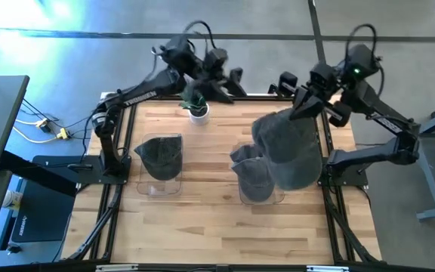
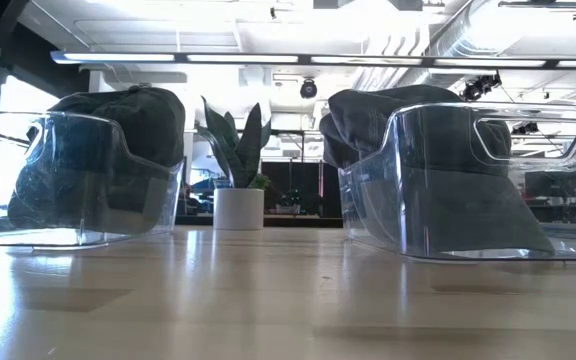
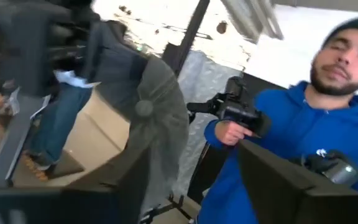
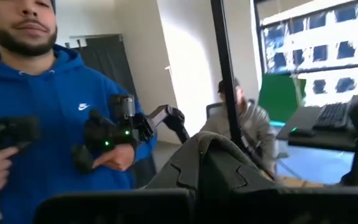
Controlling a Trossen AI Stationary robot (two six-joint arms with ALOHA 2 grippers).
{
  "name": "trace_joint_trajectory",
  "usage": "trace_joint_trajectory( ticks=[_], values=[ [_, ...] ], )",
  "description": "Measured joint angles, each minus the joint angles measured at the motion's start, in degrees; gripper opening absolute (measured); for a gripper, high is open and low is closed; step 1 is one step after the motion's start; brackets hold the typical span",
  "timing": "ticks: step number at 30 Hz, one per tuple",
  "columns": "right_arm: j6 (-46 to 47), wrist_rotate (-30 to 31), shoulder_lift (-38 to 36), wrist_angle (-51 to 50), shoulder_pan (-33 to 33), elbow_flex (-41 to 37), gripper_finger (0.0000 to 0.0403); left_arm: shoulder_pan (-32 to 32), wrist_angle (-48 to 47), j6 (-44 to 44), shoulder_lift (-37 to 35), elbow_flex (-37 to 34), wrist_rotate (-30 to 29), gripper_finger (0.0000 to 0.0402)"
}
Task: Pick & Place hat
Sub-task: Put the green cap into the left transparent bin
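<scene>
Matt grey cloth hat (image 1: 293, 151), clear glossy plastic bins (image 2: 473, 180), smooth wooden table (image 1: 202, 219).

Grey floor (image 1: 66, 60) surrounds the wooden table (image 1: 202, 227); bright ceiling lights (image 2: 268, 58) hang overhead.
</scene>
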Motion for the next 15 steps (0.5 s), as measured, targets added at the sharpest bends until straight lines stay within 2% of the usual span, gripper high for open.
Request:
trace_joint_trajectory(
  ticks=[3,7,11,15],
  values=[
    [0.9,-2.4,3.0,-2.2,0.0,3.0,0.0003,-1.5,0.4,2.6,2.5,-0.2,-0.4,0.0277],
    [3.0,-6.6,6.5,-2.4,0.1,6.9,0.0003,-2.4,2.1,3.4,4.4,-0.1,-0.5,0.0322],
    [4.7,-9.6,8.6,-2.4,0.0,9.6,0.0002,-4.2,2.4,1.3,5.0,-0.2,5.8,0.0334],
    [5.3,-10.0,8.7,-5.3,-1.5,9.6,0.0003,-7.2,3.2,4.8,4.8,-0.2,9.7,0.0327]
  ],
)
